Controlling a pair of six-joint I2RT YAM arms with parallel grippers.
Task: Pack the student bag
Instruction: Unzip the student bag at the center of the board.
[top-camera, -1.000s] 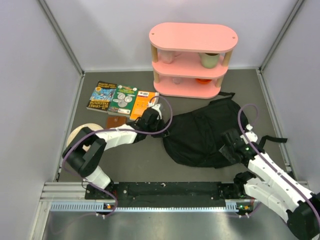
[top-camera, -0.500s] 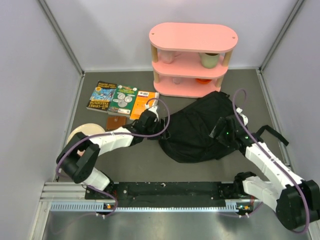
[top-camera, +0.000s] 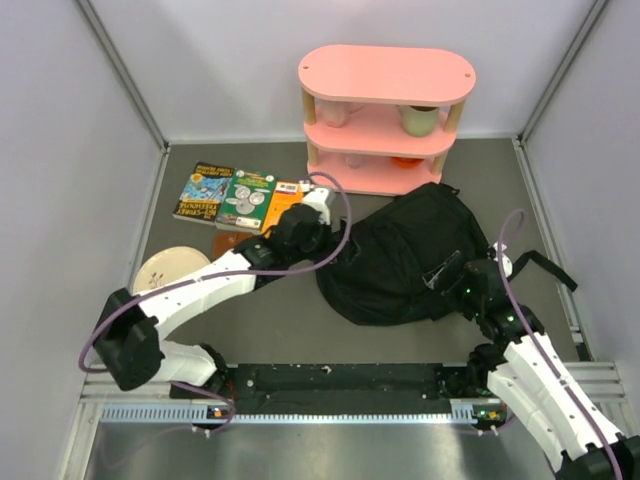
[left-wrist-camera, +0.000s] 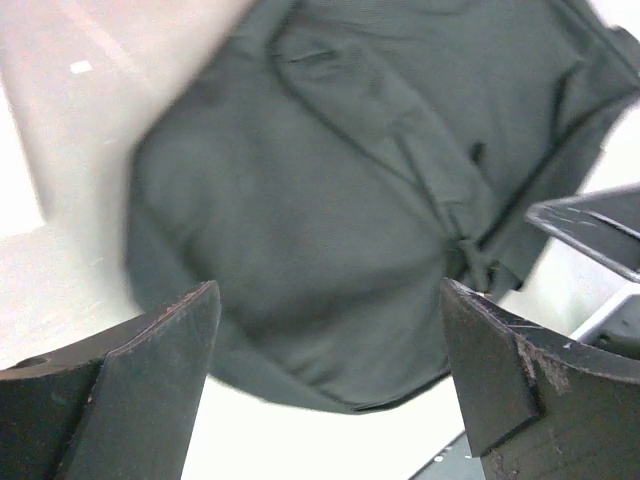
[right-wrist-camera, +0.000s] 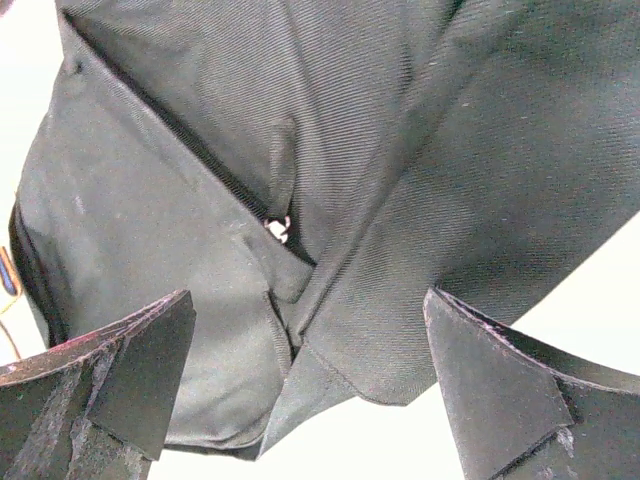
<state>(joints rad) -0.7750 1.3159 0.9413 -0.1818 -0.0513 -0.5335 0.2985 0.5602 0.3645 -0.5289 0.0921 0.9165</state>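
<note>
- Grey matting (top-camera: 270, 320) covers the table between pale walls in the top view. A pink shelf (top-camera: 385, 75) stands at the far edge, with three books (top-camera: 245, 195) and a round plate (top-camera: 165, 268) off to the left.
- The student bag (top-camera: 400, 265) lies slumped just in front of the shelf, right of centre, with one strap trailing out to the right.
- The left gripper (top-camera: 305, 232) sits at the bag's left edge and the right gripper (top-camera: 450, 280) at its near right side. How far their fingers are spread cannot be told from above.
- In the left wrist view, the fingers (left-wrist-camera: 160, 350) stand wide apart with nothing between them. The bag, blurred, fills the space beyond.
- In the right wrist view, the fingers (right-wrist-camera: 140, 360) are likewise spread wide and grip nothing. Black fabric with a zipper line and folds lies beyond them.
</note>
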